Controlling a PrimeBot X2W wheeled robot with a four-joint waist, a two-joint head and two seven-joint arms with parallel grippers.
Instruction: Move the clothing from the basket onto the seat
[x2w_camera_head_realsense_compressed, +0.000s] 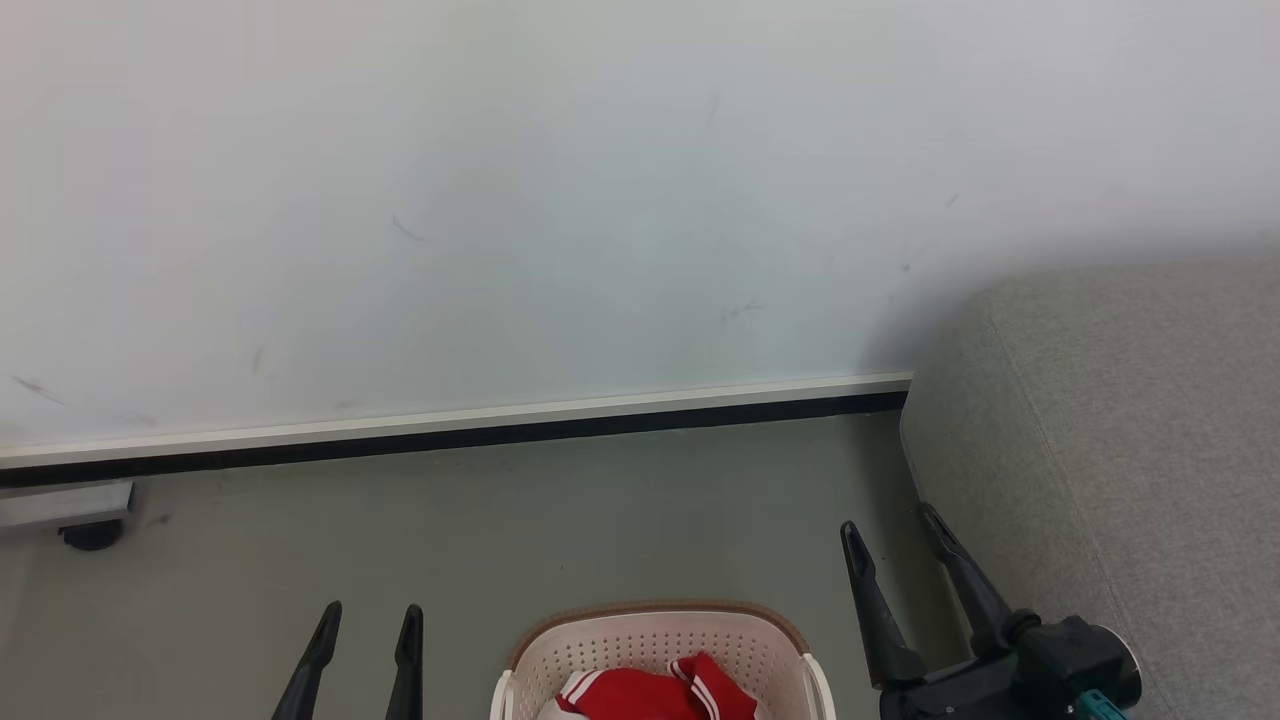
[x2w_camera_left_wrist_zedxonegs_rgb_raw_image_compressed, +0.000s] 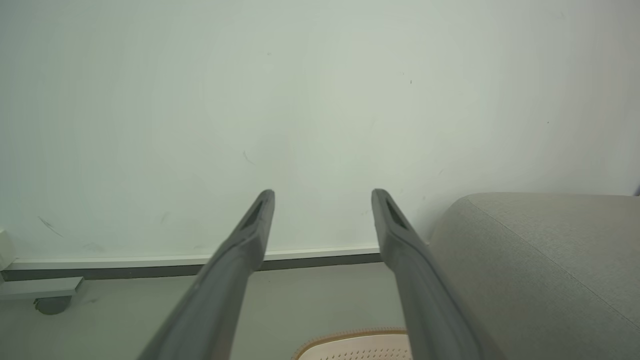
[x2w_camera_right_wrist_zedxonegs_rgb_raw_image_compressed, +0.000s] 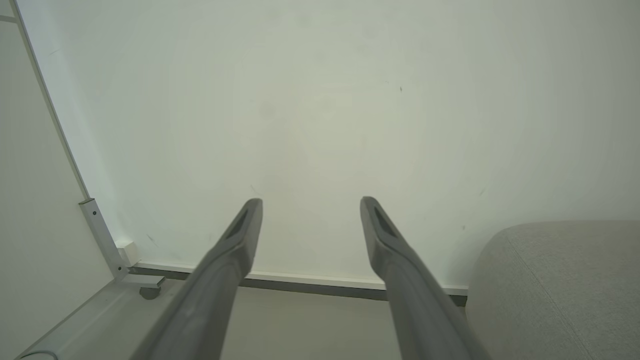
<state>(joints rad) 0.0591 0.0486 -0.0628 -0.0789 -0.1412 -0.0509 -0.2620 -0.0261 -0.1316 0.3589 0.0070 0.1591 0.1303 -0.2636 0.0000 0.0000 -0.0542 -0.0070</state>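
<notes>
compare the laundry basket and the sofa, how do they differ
The basket is cream-white plastic with small holes and a brown rim; the sofa is light-grey woven fabric. The basket holds red clothing; the visible part of the sofa carries none. The sofa is far bigger than the basket. Both have rounded corners.

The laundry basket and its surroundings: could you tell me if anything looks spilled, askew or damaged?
Nothing stands out. The red clothing lies inside the upright laundry basket, none spilled on the floor; the wall bears only faint scuffs.
</notes>
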